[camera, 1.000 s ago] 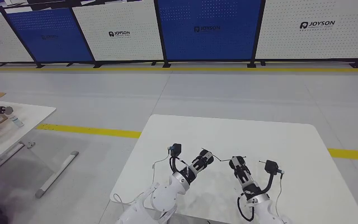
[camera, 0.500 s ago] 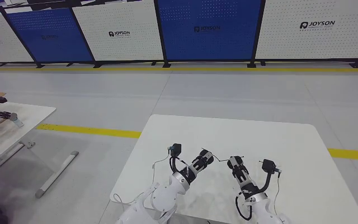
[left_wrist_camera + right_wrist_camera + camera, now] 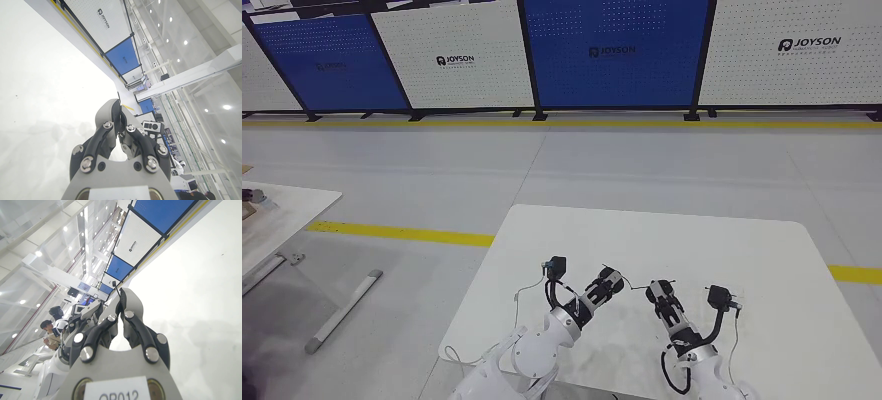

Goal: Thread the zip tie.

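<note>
Left jaws and right jaws each clamp the zip tie [image 3: 114, 283]; its head protrudes beyond the right jaws.

A white table [image 3: 662, 240] with rounded corners is set on a grey floor [image 3: 542, 170] crossed by a yellow line [image 3: 402, 234], and a few tiny dark specks [image 3: 16, 96] are seen on its top.

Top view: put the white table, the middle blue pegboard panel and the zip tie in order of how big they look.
1. white table, though it is also nearest the camera
2. middle blue pegboard panel, farther back
3. zip tie, a thin black strand, by far the smallest
</note>
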Action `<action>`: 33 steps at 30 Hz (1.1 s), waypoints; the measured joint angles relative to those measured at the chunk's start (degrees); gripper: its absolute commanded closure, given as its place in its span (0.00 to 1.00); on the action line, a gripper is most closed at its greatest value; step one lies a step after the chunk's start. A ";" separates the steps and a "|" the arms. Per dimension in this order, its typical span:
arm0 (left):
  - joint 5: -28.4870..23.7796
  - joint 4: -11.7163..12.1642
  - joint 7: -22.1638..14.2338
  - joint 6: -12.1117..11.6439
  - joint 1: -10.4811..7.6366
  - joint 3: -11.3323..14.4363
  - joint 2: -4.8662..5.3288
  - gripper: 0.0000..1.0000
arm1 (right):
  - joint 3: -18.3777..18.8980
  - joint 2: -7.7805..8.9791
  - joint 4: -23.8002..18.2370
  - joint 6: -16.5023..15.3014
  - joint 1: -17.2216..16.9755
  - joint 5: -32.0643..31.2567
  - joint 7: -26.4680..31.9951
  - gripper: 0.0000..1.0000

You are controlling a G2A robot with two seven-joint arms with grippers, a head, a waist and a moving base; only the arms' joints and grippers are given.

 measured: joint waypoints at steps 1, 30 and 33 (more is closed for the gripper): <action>0.00 0.00 0.00 0.00 0.00 0.00 0.00 1.00 | 0.00 0.00 -0.01 0.00 0.00 -0.01 0.00 1.00; -5.21 -1.45 -1.14 -5.73 1.78 -1.02 -0.28 1.00 | -0.72 -0.80 -0.28 -6.79 -1.21 4.83 -4.45 1.00; -5.55 -1.48 -1.57 -5.99 1.82 -1.07 -0.30 1.00 | -0.40 -0.85 -0.52 -6.80 -1.46 5.58 -4.75 1.00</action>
